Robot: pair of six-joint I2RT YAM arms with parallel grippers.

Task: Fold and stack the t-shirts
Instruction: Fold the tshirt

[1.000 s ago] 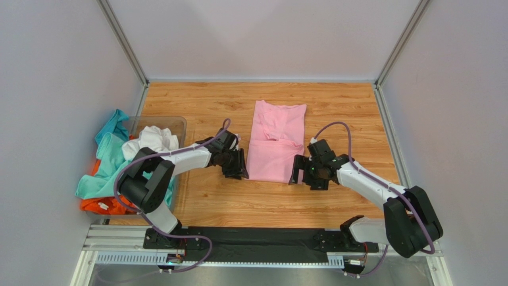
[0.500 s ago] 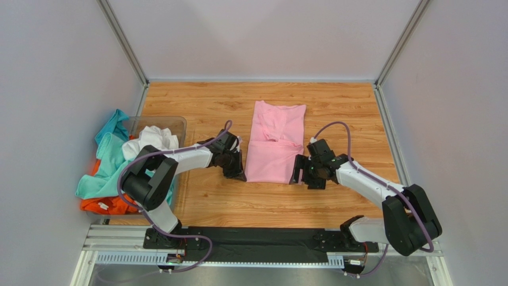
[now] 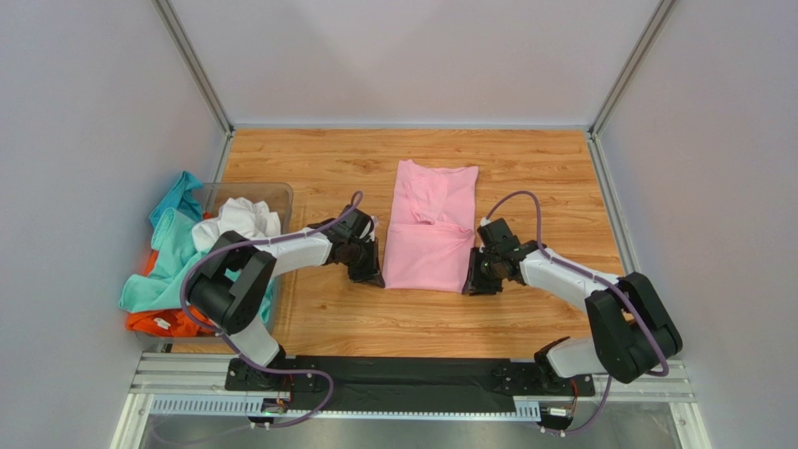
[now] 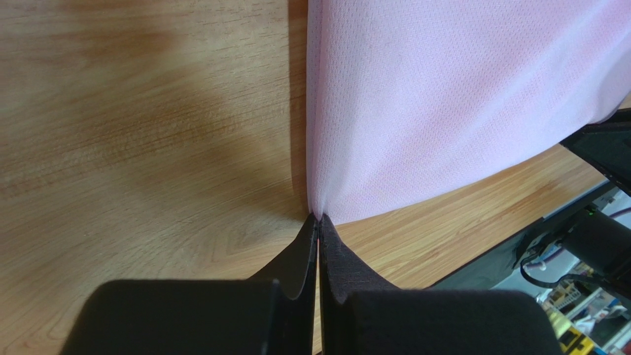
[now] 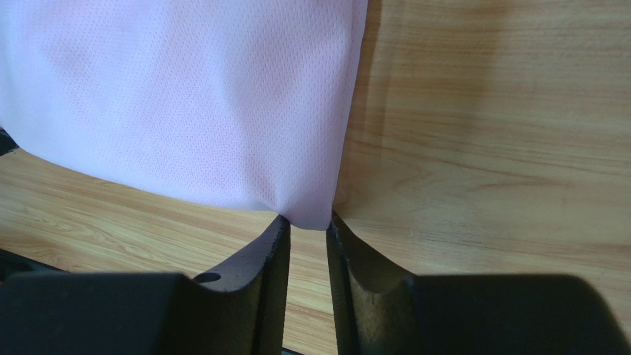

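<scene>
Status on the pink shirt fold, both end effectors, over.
Left end effector shut on near left corner of pink t-shirt. Right end effector open, straddling near right corner. Other t-shirts heaped far left, apart from it.

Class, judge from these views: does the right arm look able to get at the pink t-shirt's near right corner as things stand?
Probably yes: the right end effector sits at that corner of the pink t-shirt, fingers slightly apart, with nothing in between.

1 overhead, 2 close-ups on pink t-shirt (image 3: 426, 257)
</scene>
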